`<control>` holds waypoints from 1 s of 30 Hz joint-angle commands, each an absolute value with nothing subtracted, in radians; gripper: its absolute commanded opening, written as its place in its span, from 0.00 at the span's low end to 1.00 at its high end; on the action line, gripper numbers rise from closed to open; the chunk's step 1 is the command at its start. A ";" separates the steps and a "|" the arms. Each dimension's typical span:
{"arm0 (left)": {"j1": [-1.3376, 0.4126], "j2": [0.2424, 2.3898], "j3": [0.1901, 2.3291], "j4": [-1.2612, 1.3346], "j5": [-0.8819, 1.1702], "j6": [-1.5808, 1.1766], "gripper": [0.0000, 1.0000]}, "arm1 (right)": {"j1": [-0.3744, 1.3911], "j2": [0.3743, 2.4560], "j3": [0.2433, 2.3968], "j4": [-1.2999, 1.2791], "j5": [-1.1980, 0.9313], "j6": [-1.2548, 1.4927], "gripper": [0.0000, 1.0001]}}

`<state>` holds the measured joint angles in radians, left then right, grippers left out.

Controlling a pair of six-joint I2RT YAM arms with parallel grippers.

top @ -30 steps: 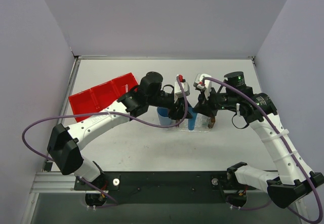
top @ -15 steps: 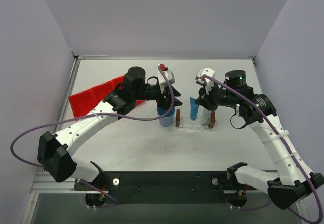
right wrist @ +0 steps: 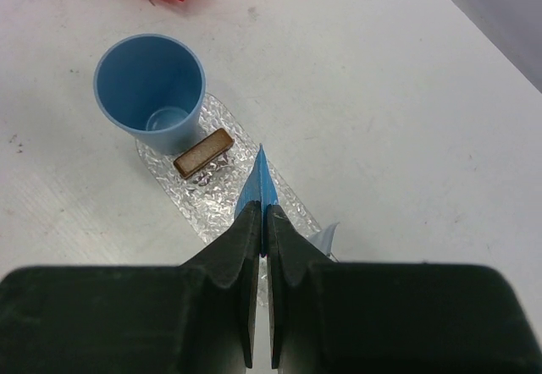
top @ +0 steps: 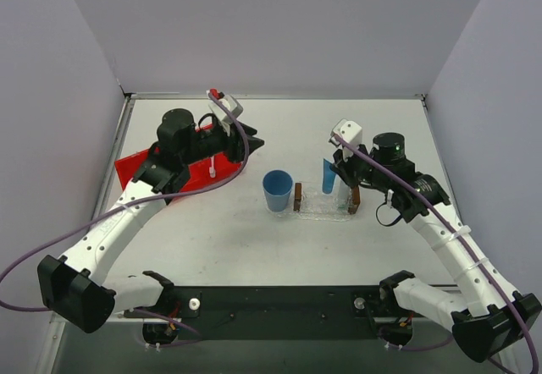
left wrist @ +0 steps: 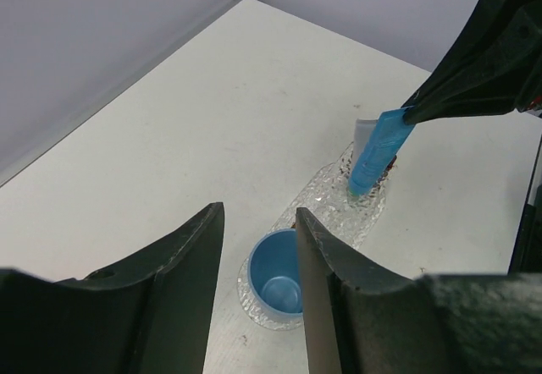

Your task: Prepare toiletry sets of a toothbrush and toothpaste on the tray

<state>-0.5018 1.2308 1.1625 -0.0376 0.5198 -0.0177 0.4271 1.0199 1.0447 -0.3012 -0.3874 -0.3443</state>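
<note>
- Our left gripper (top: 252,144) has swung away from the tray (top: 323,211). A second ago it hung over the tray's left end by the cup (top: 277,189); now it is back at the bin (top: 134,175), at the surface's left edge.
- Its fingers are released, standing apart with nothing between them (its wrist view shows only the cup and bare surface through the gap).
- Our right gripper (right wrist: 261,222) has shifted a little. It stays clenched on the blue toothpaste (top: 328,175), which hangs tilted above the tray, toward the right end and just beside the pale tube (left wrist: 364,133).
- The toothbrush (top: 210,164) lies in the bin, near the left gripper; we see none on the tray.
- We judge the toothpaste half nearly settled and the toothbrush not yet fetched. The left gripper's swing to the bin looks like the start of that pick.
</note>
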 commanded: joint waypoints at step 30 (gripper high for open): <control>-0.367 1.149 1.085 -0.014 0.445 -0.077 0.49 | 0.433 1.020 0.913 -0.109 -0.296 -0.275 0.00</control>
